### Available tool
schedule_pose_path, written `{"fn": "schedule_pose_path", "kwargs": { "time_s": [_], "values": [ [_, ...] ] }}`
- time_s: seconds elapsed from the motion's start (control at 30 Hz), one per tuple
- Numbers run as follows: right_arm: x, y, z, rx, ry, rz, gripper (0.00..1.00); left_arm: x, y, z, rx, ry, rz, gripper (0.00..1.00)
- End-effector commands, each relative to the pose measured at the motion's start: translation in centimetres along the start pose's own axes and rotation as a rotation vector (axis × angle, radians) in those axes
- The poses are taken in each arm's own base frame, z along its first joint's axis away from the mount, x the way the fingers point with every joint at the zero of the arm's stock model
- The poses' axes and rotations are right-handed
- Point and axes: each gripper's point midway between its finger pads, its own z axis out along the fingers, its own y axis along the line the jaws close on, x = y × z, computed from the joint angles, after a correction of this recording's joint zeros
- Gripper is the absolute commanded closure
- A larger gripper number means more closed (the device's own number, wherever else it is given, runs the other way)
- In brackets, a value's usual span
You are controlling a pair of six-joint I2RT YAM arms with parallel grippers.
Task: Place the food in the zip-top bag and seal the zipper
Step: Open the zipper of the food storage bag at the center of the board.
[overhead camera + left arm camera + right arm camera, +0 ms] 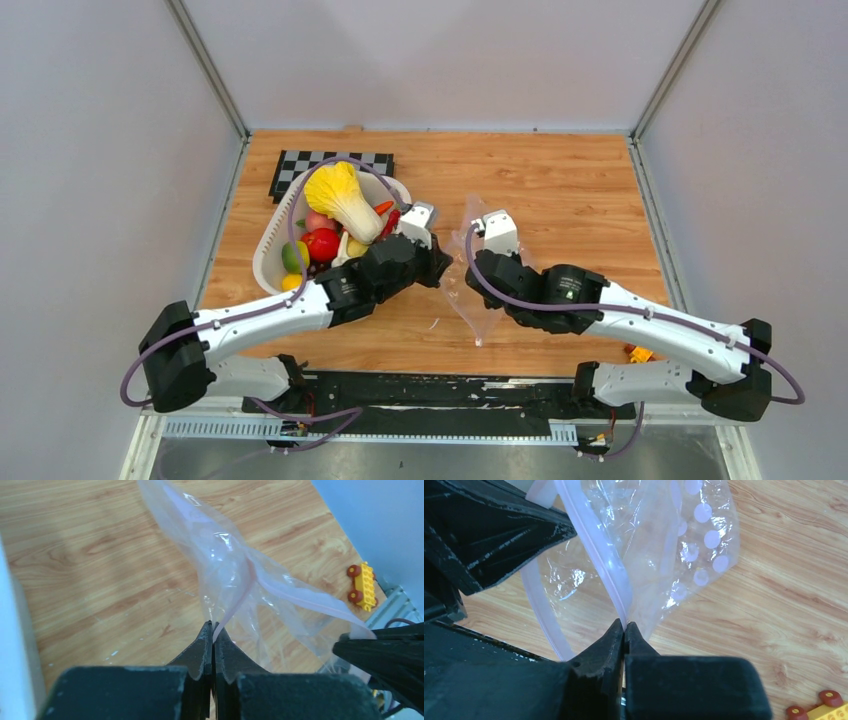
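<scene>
Pinching the pink zipper at the bag's mouth, the left hand has its 2 fingers pressed together on the strip. The right hand is clamped on the mouth strip too, close alongside. The clear bag is held up crumpled between them over the middle of the wooden table; whether its lower end touches the wood I cannot tell. The food sits heaped in a white basket just beside the left hand, on its left. A checkered board lies behind the basket at the far edge. A yellow toy car rests near the front right edge. Open wood runs right of and behind the bag. Pale walls close 3 sides.
</scene>
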Motion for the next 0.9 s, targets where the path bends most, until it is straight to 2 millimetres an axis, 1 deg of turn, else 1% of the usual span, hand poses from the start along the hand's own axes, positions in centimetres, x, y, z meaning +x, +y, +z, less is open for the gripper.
{"fn": "schedule_pose_path", "kwargs": {
  "time_s": [0.0, 0.07, 0.2, 0.23, 0.27, 0.3, 0.33, 0.37, 0.4, 0.43, 0.47, 0.5, 0.57, 0.6, 0.67, 0.77, 0.8, 0.87],
  "values": [
    [-1.7, -0.1, -1.9, -0.065, -0.05, 0.063, 1.0, -3.1, 2.7, -1.3, -0.153, -0.105, 0.014, 1.0],
    [-1.4, -0.6, -2.2, -0.052, -0.043, 0.086, 1.0, -3.5, 3.3, -1.1, -0.178, -0.112, -0.008, 1.0],
    [-1.1, -2.6, -2.7, 0.039, -0.047, 0.146, 1.0, -4.0, 3.5, -0.2, -0.197, -0.113, -0.028, 1.0],
    [-1.2, -2.9, -2.9, 0.047, -0.054, 0.161, 1.0, -3.6, 3.8, 0.1, -0.211, -0.086, -0.02, 1.0],
    [-1.4, -2.9, -3.0, 0.042, -0.063, 0.179, 1.0, -3.5, 3.8, 0.4, -0.209, -0.072, -0.014, 1.0],
    [-1.9, -2.5, -3.2, 0.008, -0.086, 0.192, 1.0, -3.8, 3.3, 0.9, -0.187, -0.068, -0.004, 0.99],
    [-2.3, -1.7, -3.1, -0.034, -0.102, 0.202, 1.0, -3.6, 2.8, 1.3, -0.152, -0.052, 0.004, 0.95],
    [-2.7, -1.3, -3.3, -0.068, -0.123, 0.207, 1.0, -3.6, 1.8, 1.7, -0.094, -0.038, 0.025, 0.89],
    [-3.1, -0.9, -3.3, -0.085, -0.134, 0.22, 1.0, -4.1, 0.5, 2.1, -0.032, -0.044, 0.041, 0.79],
    [-3.2, -1.0, -3.2, -0.075, -0.137, 0.229, 1.0, -4.2, -0.5, 2.3, 0.017, -0.032, 0.054, 0.68],
    [-3.4, -1.4, -3.1, -0.043, -0.14, 0.247, 1.0, -4.3, -1.1, 2.5, 0.041, -0.019, 0.057, 0.55],
    [-3.5, -2.1, -2.9, 0.0, -0.144, 0.254, 1.0, -4.2, -1.4, 2.6, 0.053, -0.005, 0.063, 0.46],
    [-3.8, -3.3, -2.0, 0.066, -0.141, 0.282, 1.0, -4.2, -1.5, 2.4, 0.063, 0.013, 0.07, 0.36],
    [-3.9, -3.5, -1.5, 0.064, -0.126, 0.289, 1.0, -3.9, -1.4, 2.2, 0.064, 0.029, 0.069, 0.32],
    [-4.1, -3.8, -0.4, 0.052, -0.113, 0.314, 1.0, -4.1, -1.5, 1.3, 0.079, 0.03, 0.07, 0.25],
    [-4.4, -3.8, 1.0, -0.01, -0.109, 0.362, 1.0, -3.9, -1.2, 0.0, 0.089, 0.04, 0.079, 0.1],
    [-4.2, -3.9, 1.4, -0.022, -0.112, 0.379, 1.0, -3.7, -1.2, -0.4, 0.093, 0.043, 0.081, 0.06],
    [-4.8, -3.6, 1.9, -0.077, -0.13, 0.419, 1.0, -3.4, -1.0, -0.9, 0.097, 0.058, 0.087, 0.01]
  ]
}}
